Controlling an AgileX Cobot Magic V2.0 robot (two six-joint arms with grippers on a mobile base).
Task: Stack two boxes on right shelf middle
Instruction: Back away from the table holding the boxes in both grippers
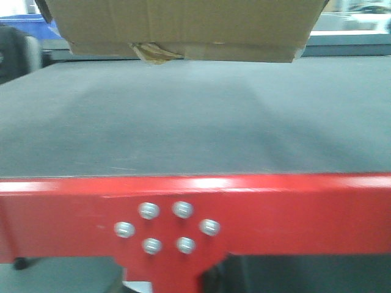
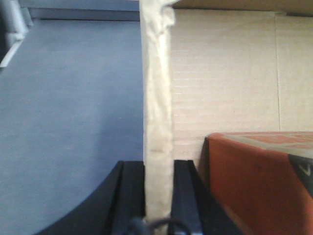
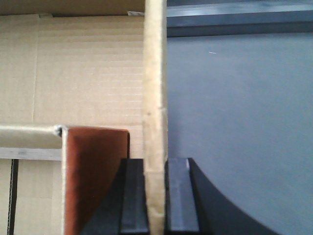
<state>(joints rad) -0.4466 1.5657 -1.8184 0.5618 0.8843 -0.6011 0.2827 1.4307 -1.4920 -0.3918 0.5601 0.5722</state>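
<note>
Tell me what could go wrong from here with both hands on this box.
1. The left hand and right hand each pinch only a thin wall of the box; it could buckle or slip.
2. The red-orange item inside may shift and tip the load.
3. The loose tape scrap underneath could snag when set down.
</note>
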